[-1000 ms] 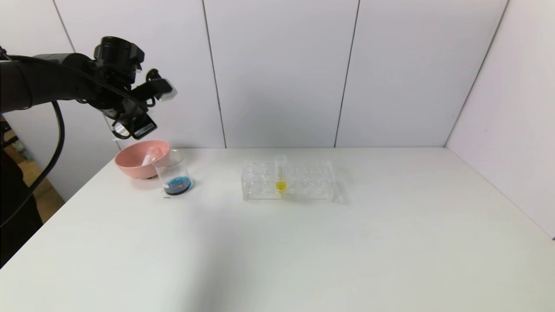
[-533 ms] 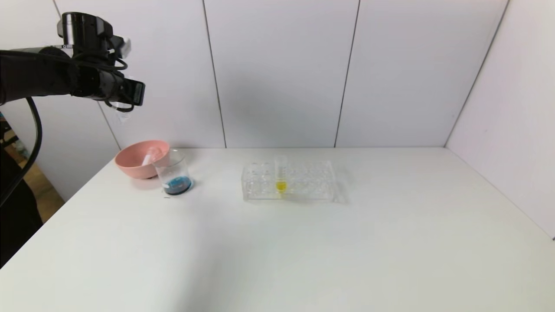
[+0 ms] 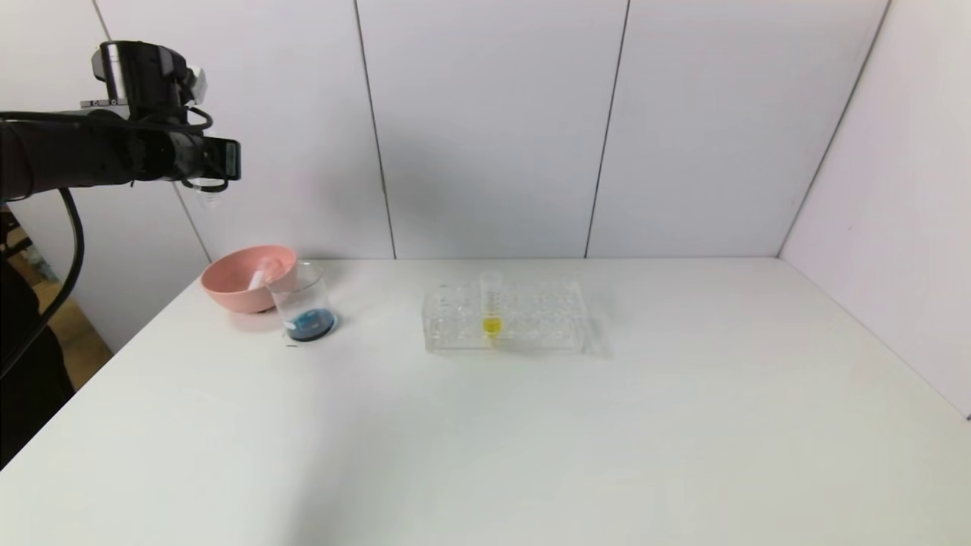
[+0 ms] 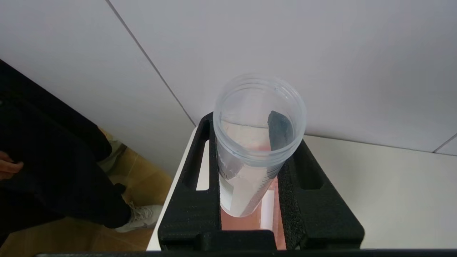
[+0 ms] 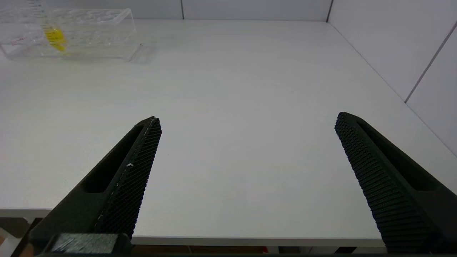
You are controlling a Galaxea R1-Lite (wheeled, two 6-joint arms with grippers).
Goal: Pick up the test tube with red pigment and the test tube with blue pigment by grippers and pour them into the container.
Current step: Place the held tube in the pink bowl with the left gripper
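White table [image 3: 531,425], left gripper [image 4: 250,200] fingers clamping empty clear tube [image 4: 250,157], right gripper [image 5: 246,150] fingers spread wide

Emptied test tube [image 4: 250,157] held upright above pink bowl; beaker [image 3: 303,307] holds seemingly blue liquid.

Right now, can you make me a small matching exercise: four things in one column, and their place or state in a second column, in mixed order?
Things:
1. beaker
2. pink bowl
3. tube rack
4. left gripper

Places or states:
a. holds one tube of yellow liquid
b. high above the table's left edge, shut on an emptied tube
c. holds dark blue liquid
d. has an empty tube lying in it

Pairs: 1-c, 2-d, 3-a, 4-b
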